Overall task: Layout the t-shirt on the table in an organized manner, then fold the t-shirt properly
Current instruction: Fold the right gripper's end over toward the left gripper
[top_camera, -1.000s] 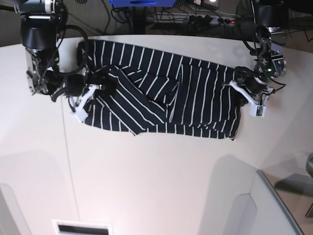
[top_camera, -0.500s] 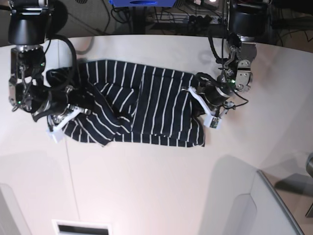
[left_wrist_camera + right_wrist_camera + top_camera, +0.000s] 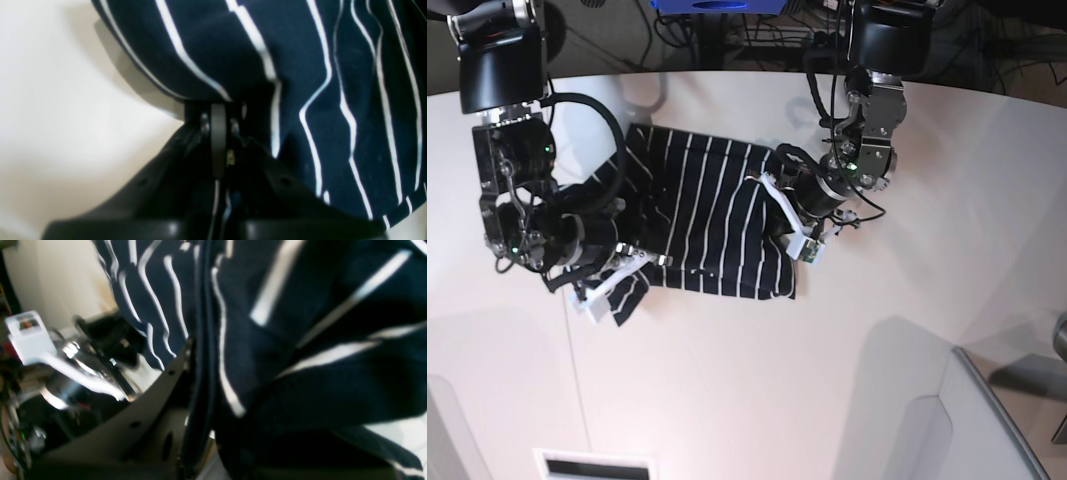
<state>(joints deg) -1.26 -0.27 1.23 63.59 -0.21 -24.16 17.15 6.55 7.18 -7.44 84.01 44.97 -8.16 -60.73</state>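
The shirt (image 3: 702, 215) is pinched by both closed grippers, left (image 3: 779, 222) and right (image 3: 622, 258) (bunched already); creases could be trapped if released unevenly.

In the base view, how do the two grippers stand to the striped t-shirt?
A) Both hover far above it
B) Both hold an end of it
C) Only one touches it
B: the left gripper and the right gripper each pinch an end of the t-shirt.
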